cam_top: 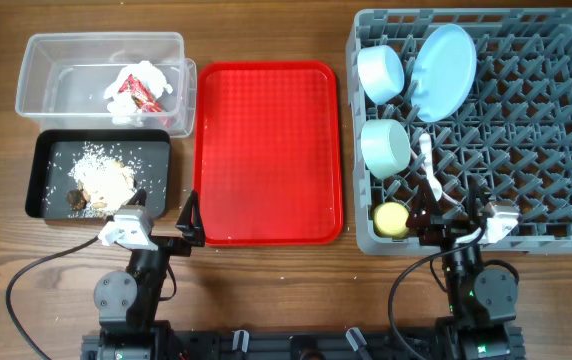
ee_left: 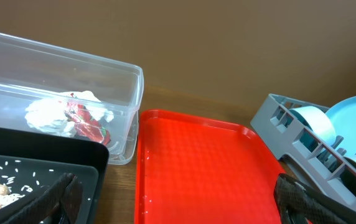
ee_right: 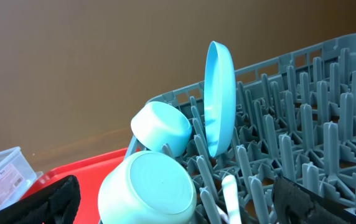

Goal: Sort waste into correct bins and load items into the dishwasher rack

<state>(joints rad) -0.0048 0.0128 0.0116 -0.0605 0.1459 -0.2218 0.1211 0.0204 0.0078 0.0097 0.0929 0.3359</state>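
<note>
Both claws stand released and empty: the left gripper (ee_left: 177, 182) over the gap between the black tray and the red tray (cam_top: 266, 150), the right gripper (ee_right: 175, 183) at the near edge of the dishwasher rack (cam_top: 566, 120). The rack holds the plate (cam_top: 443, 72) on edge between pegs, 2 bowls (cam_top: 381, 72), the yellow cup (cam_top: 391, 219) and white cutlery (cam_top: 427, 160); all judged light, stiff and slick, best pinched at rim or handle. The wrapper with tissue (cam_top: 138, 90) lies in the clear tub (cam_top: 46, 60) and the scraps (cam_top: 101, 178) in the black tray (cam_top: 41, 200); judged soft and crumbly.
</note>
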